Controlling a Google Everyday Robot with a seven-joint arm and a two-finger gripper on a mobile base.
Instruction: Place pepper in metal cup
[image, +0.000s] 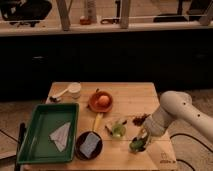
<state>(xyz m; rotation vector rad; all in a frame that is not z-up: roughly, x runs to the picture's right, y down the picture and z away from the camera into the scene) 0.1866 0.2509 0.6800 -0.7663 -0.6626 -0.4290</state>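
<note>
1. Gripper low by the near right edge of table; grip state cannot be told.
2. Pepper at its tip; cup just left.
3. Risk: a loose hold drops pepper short of cup, off the edge.

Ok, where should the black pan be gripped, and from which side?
Take the black pan by its yellow handle, which sticks out toward the orange bowl; come from above, closing across its narrow width. The gripper is off to the right, at the pepper.

Wooden table, green tray, black pan, orange bowl, tool front-right.
</note>
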